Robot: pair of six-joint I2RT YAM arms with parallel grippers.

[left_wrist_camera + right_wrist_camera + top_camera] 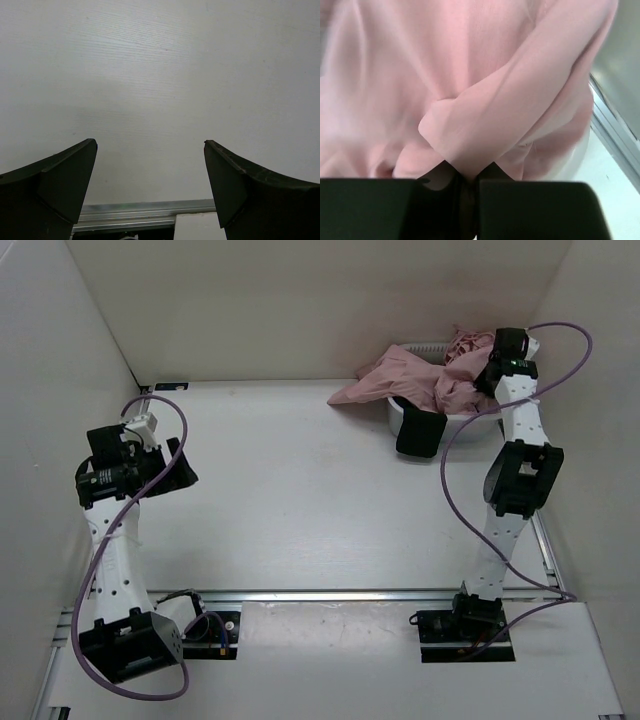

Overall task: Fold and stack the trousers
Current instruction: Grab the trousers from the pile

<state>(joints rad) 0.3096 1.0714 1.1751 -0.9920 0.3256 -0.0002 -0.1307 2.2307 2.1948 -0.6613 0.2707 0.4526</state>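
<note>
Trousers (pixel 400 375) lie bunched in a white basket (pixel 468 423) at the far right corner of the bench (pixel 300 490), one loose part spilling over the rim toward the left. Nothing is laid flat yet, so folding has not begun; the step in hand looks like pulling the garment out. Right gripper (pixel 465 176) is reached into the heap, jaws closed and pinching a raised ridge of the pink fabric. A ridge is likely chosen because thin cloth gives no other edge to bite. A black cloth (pixel 420 435) hangs over the basket's near rim, just beside the trousers. Risk: it may drag along if the lift snags it. Left gripper (pixel 150 175) hangs over bare bench near the left edge, jaws wide apart and holding nothing, well clear of the basket and probably waiting for the cloth to come to the middle. The fabric looks limp and slippery, so the lift should go slowly and high enough for both legs to clear the rim
</note>
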